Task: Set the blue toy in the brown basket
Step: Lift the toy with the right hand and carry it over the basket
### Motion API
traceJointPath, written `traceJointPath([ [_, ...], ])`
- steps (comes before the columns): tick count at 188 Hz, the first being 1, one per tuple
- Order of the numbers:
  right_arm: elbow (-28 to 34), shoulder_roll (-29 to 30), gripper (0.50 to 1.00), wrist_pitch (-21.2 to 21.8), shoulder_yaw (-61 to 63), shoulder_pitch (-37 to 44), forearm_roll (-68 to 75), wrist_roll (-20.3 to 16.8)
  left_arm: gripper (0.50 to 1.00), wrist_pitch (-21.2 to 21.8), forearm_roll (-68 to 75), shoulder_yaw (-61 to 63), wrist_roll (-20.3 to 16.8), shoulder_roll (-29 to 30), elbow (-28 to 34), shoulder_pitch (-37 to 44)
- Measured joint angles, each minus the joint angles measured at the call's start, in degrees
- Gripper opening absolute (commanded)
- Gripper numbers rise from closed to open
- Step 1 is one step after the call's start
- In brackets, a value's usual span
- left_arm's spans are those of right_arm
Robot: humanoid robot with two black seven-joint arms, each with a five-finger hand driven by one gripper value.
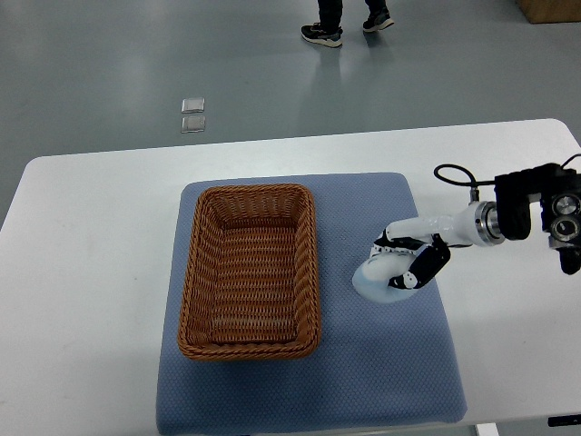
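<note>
You see a white desk (91, 236) that spans the view, with grey floor beyond its far edge. A blue mat (381, 363) lies on the centre of the desk. On the left half of the mat stands the brown basket (250, 270), a rectangular wicker one with nothing inside it. The right arm (517, 216) enters from the right edge, with a black cable looped above its wrist. The right hand (407, 259) moves above the mat to the right of the basket, apart from it. Its fingers (427, 266) are curled around the pale blue toy (374, 283), grasping it from above. The toy is just above the mat. At the top edge, a person's shoes (323, 34) stand on the floor.
</note>
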Motion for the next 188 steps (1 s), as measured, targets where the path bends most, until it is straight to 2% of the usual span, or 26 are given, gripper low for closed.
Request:
traceJointPath([
  [38,-0.9,2.0,0.5,0.7,1.4,9.3,2.3,0.2,1.0,0.0,0.0,0.1,0.0,0.0,0.0,0.0],
  [75,-7.9,11.8,0.5,0.2,0.4,15.3,3.9,0.2,1.0,0.0,0.0,0.1,0.0,0.0,-0.1,0.0],
  [138,-22.5,30.1,0.5,-2.2,-2.7,16.4,3.9,0.2,1.0,0.0,-0.1,0.0,0.0,0.0,0.0,0.0],
  [188,-31.4,40.6,0.5,-3.8,-5.2,13.6,3.1,0.2,1.0,0.0,-0.1,0.0,0.0,0.0,0.1,0.0],
])
